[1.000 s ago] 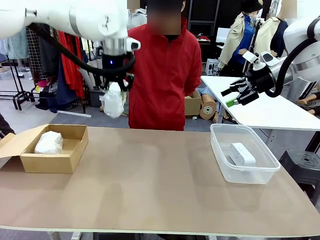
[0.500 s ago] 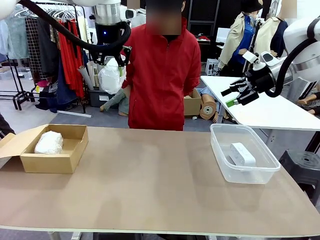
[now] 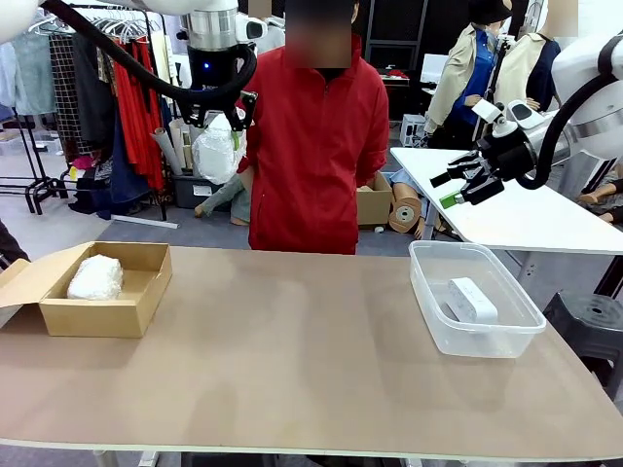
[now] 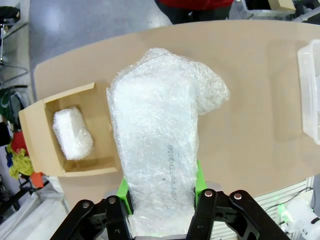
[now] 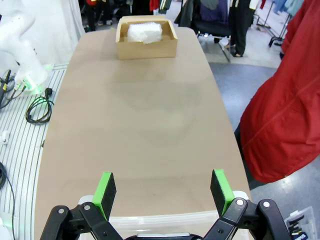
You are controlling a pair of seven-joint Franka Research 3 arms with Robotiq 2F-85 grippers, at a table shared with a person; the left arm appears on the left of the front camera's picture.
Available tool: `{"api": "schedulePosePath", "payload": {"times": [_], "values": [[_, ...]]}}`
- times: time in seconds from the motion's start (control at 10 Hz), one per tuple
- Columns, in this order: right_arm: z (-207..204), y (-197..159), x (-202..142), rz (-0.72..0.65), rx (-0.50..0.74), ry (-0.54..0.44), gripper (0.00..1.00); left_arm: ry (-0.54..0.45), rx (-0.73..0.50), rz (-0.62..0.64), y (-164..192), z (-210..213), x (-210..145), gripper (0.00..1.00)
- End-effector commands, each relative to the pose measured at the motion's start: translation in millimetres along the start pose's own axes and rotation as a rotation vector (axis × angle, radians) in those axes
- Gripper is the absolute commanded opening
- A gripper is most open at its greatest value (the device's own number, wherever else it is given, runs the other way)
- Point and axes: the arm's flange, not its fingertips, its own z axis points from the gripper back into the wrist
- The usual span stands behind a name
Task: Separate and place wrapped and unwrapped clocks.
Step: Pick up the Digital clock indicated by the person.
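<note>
Since a second ago my left arm has been climbing: the wrapped bundle (image 3: 216,151) was hanging low in front of the person's jacket and is now sitting high above the far edge of the tabletop (image 3: 292,360), hardly shifting over the last half second.

Nearest me, the tabletop is lying bare through its middle. To the left, I am seeing the cardboard box (image 3: 97,287) already holding one wrapped clock (image 3: 95,277). To the right, the clear plastic tub (image 3: 472,297) is holding the bare white clock (image 3: 472,300).

Farther up, the left gripper (image 4: 162,200) is clamping its fingers on the upper end of the second wrapped clock, green pads pressing into the bubble wrap on both sides; from that wrist the box is sitting below and off to one side. The right gripper (image 5: 162,192) is hovering above the tub with its fingers spread wide and nothing between them.

I am judging the sorting mostly done: two pieces are lying in their containers, and only this bundle is waiting to go into the box.
</note>
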Motion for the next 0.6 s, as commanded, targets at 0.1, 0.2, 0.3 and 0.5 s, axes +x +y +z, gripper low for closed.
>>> {"api": "schedulePosePath", "payload": {"times": [0.1,0.2,0.3,0.5], "values": [[1.0,0.7,1.9,0.013,-0.007,-0.003,1.0,-0.002,-0.008,0.004,2.0,4.0,-2.3,0.0],[1.0,0.7,1.9,0.013,-0.007,-0.003,1.0,-0.002,-0.008,0.004,2.0,4.0,-2.3,0.0],[1.0,0.7,1.9,0.013,-0.007,-0.003,1.0,-0.002,-0.008,0.004,2.0,4.0,-2.3,0.0],[1.0,0.7,1.9,0.013,-0.007,-0.003,1.0,-0.002,-0.008,0.004,2.0,4.0,-2.3,0.0]]}}
